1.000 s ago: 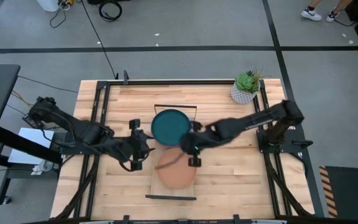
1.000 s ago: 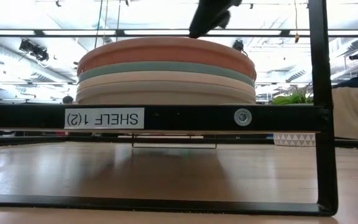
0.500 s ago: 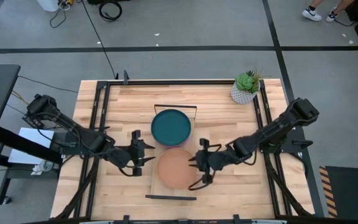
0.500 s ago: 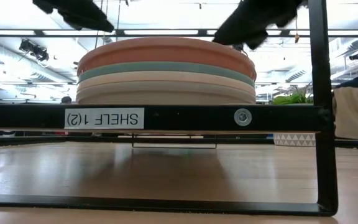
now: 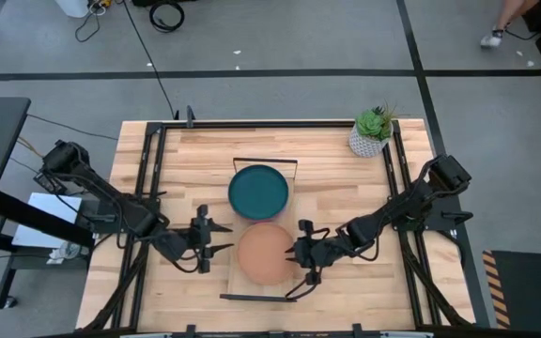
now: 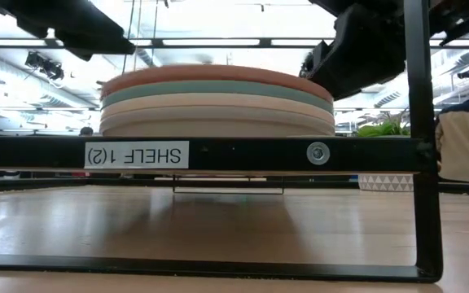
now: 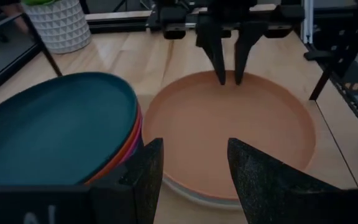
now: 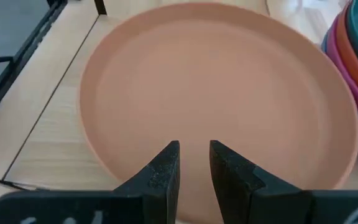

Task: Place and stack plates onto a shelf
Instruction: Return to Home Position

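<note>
**Both end effectors empty, flanking the terracotta plate on the shelf**

You have the left end effector [image 7: 194, 144] at one edge of the terracotta plate [image 5: 266, 253], fingers well apart with nothing between them. The right end effector [image 8: 194, 150] faces it from the opposite edge, fingers only narrowly apart, also holding nothing. The terracotta plate lies flat between the two and tops a stack on the shelf [image 6: 365, 153]. In the low view a muted green plate [image 6: 218, 88] and two paler ones sit under it. Just beside that stack, off to one side of both end effectors, the dark teal plate [image 5: 258, 191] tops a second stack, with the orange plate [image 7: 112, 167] and magenta plate [image 7: 137, 132] showing as rims beneath. The potted plant [image 5: 372, 131] stands at a corner of the worktop [image 5: 186, 160], well apart from both end effectors.
</note>
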